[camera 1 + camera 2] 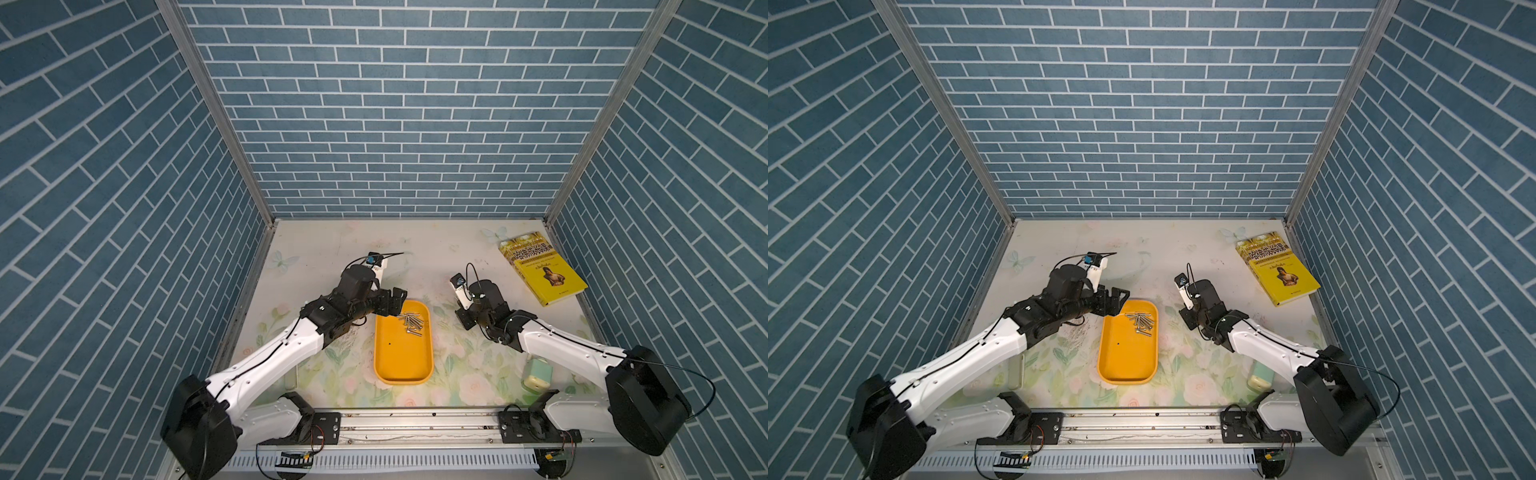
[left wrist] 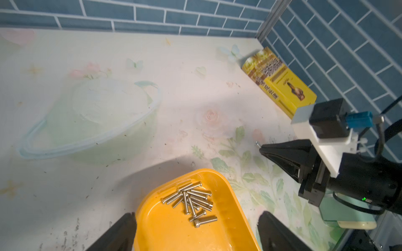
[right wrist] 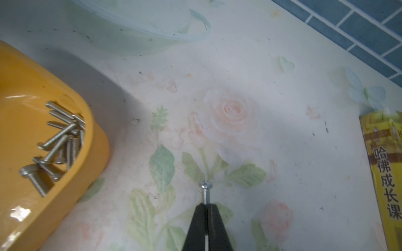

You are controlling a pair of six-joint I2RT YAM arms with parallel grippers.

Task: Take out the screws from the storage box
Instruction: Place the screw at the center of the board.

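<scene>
- Screws [image 1: 410, 324] lay in a loose heap at the far end of the orange box [image 1: 403, 361], which sat in the middle of the desk [image 1: 415, 257].
- My left claw [image 2: 196, 215] stood wide open at the box's far left corner, gripping nothing.
- My right claw [image 3: 205, 206] was closed on a single screw [image 3: 204, 191], over the desk between the box and the book [image 1: 542, 274].

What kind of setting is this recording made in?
Probably a staged robot test booth, not a real room: blue brick-patterned wall panels in metal framing, a floral-printed tabletop, and two white-and-black robot arms bolted to a metal rail.
</scene>
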